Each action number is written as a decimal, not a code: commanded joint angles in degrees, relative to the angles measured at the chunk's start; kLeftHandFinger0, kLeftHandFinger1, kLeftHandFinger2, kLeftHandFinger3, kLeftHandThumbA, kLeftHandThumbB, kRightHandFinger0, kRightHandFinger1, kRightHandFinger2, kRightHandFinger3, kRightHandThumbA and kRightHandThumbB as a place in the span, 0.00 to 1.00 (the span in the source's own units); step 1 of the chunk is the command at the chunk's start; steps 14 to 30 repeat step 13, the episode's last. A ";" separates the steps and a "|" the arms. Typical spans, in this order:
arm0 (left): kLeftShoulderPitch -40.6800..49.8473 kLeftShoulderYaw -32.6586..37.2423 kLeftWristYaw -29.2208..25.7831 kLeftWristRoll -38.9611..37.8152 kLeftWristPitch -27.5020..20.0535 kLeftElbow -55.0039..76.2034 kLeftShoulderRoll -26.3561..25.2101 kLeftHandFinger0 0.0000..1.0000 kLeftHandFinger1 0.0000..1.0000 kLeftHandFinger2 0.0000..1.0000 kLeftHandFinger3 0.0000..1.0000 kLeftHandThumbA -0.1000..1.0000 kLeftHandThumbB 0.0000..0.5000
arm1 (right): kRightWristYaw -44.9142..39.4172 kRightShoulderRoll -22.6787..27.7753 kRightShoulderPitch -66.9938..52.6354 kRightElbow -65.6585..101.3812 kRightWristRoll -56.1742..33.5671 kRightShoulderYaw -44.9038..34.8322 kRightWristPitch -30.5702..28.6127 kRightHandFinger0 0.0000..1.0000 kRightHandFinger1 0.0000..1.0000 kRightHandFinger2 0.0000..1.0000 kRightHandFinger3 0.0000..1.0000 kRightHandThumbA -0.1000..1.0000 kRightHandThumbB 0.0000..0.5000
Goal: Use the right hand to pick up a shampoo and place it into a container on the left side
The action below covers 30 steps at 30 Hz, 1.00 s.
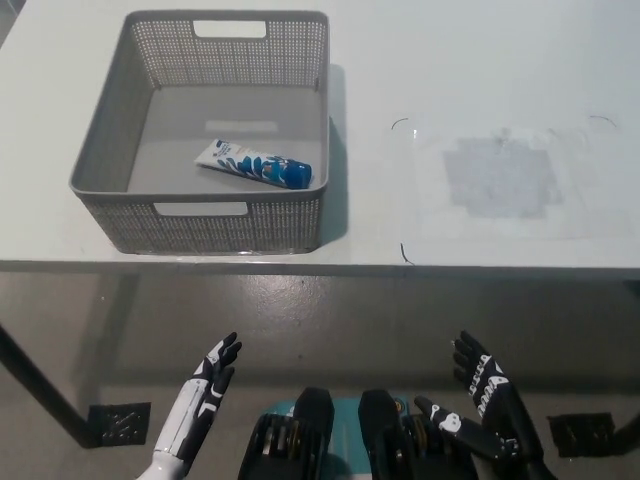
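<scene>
**Tube in basket, both hands low and clear of the table**

Grey mesh basket on the left part of the white table, near wall close to the table's front edge. Blue-and-white tube lying flat on the basket floor — slightly slanted, blue cap end toward the right wall, white end toward the middle. Tube apart from the far and left walls, cap end near the right wall; bare floor all round it inside the basket, most of it at the far and left sides.

Right of the basket, a strip of bare tabletop, then a clear sheet lying flat, thin dark corner marks at its left edge and a greyish patch in its middle. Sheet well apart from the basket, front edge just short of the table's lip.

Below the table's front edge, dark floor. Right hand low at the bottom right, under and in front of the table, fingers spread, holding nothing — well apart from basket and tube. Left hand at the lower left, fingers straight and slightly parted, empty, also below the table's edge and short of the basket's near wall. Open room between the two hands and along the whole front edge.
</scene>
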<state>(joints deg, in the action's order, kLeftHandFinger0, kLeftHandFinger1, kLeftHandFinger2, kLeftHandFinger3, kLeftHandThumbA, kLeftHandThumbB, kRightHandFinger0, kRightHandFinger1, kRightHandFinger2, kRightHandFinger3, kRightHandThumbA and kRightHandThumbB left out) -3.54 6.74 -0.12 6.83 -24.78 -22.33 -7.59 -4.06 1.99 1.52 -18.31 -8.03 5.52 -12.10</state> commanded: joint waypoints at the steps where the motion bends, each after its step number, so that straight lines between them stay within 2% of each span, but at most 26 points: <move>1: -0.87 -0.41 -0.32 0.23 -2.15 0.80 0.04 1.00 1.00 1.00 1.00 1.00 0.22 | -2.41 -0.45 1.31 0.42 -1.93 -0.85 0.80 1.00 1.00 1.00 1.00 0.90 0.21; 10: -0.47 -0.58 -0.31 0.25 -2.15 0.38 0.12 1.00 1.00 1.00 1.00 1.00 0.20 | -2.72 -0.61 0.95 0.41 -1.07 -1.12 1.54 1.00 1.00 1.00 1.00 0.91 0.28; 30: -0.47 -0.62 -0.43 0.56 -2.15 0.28 0.10 1.00 1.00 1.00 1.00 1.00 0.19 | -2.87 -0.55 0.90 0.88 -0.95 -1.03 2.35 1.00 1.00 1.00 1.00 0.91 0.28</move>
